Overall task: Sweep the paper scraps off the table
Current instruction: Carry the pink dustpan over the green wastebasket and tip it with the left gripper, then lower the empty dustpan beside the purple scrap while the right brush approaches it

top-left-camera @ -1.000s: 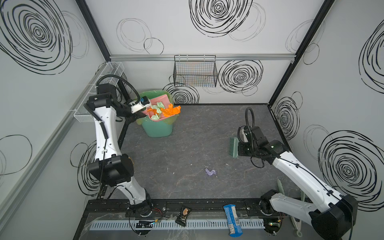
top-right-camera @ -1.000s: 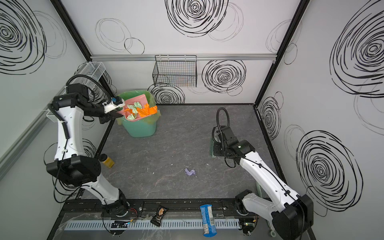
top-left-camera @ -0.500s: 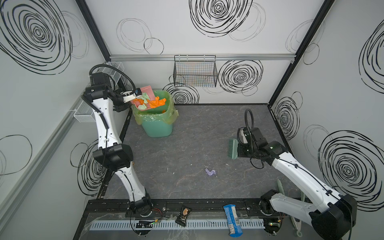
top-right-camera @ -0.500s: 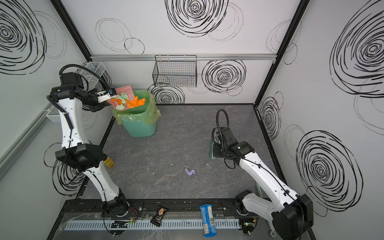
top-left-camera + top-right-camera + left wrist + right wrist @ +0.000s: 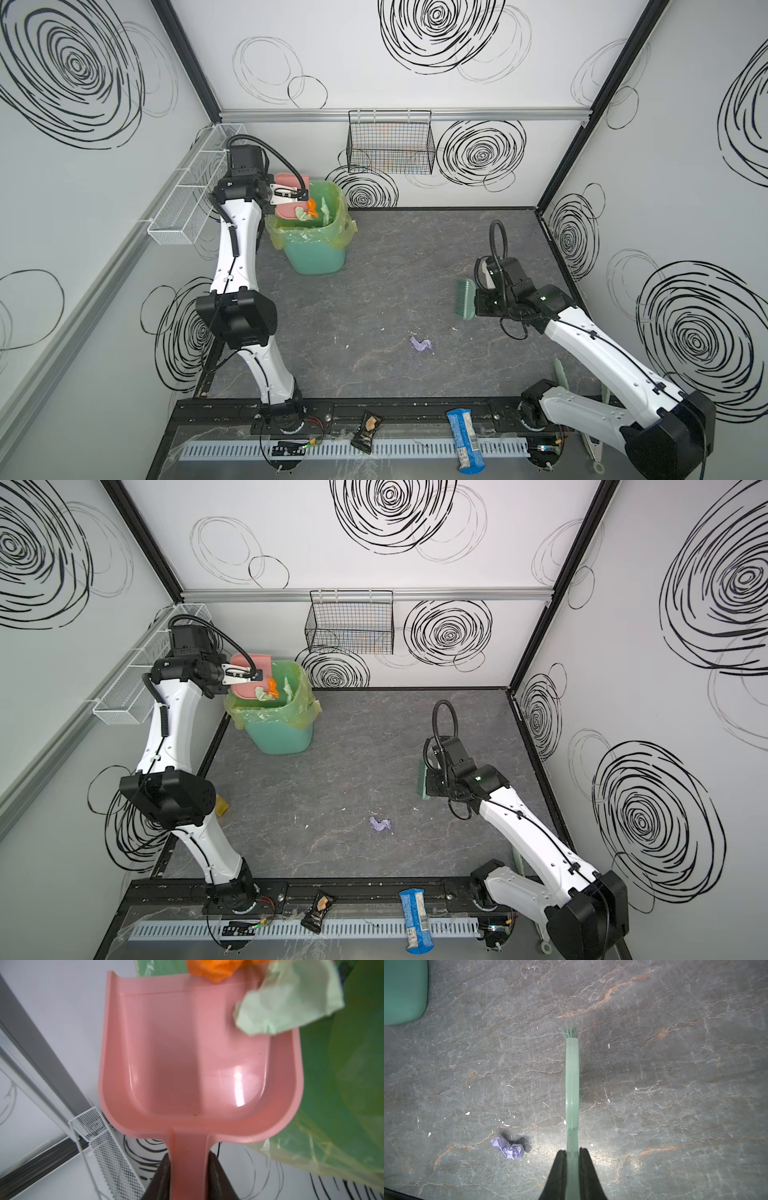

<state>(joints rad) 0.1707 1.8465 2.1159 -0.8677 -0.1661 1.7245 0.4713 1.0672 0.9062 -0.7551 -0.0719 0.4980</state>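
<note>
1. Paper scraps (image 5: 288,1001) are almost all gone from the big dark grey table with light veins (image 5: 374,270).
2. An orange wad (image 5: 216,970) and a pale green wad sit at the far lip of the pink plastic dustpan (image 5: 197,1053). The pan is tipped over the green bin with the yellow-green bag (image 5: 316,257), in the upper left of both top views. I think these two are about to slide in.
3. The rest of the pan is bare and shiny.
4. One lavender wad (image 5: 421,344) lies alone on the table, a bit below the middle of both top views and well apart from the bin. It is small and crinkly, and it looks very light.
5. The left claw (image 5: 188,1159) is squeezed tight on the dustpan's flat handle.
6. The right claw (image 5: 572,1153) is squeezed tight on the thin handle of the pale green brush (image 5: 464,299), at the middle right of both top views. The brush is near the lavender wad but not touching it.
7. My guess at what is left: brush that last wad into the pan and tip it out. Tiny white crumbs (image 5: 467,1113) dot the table too.
</note>
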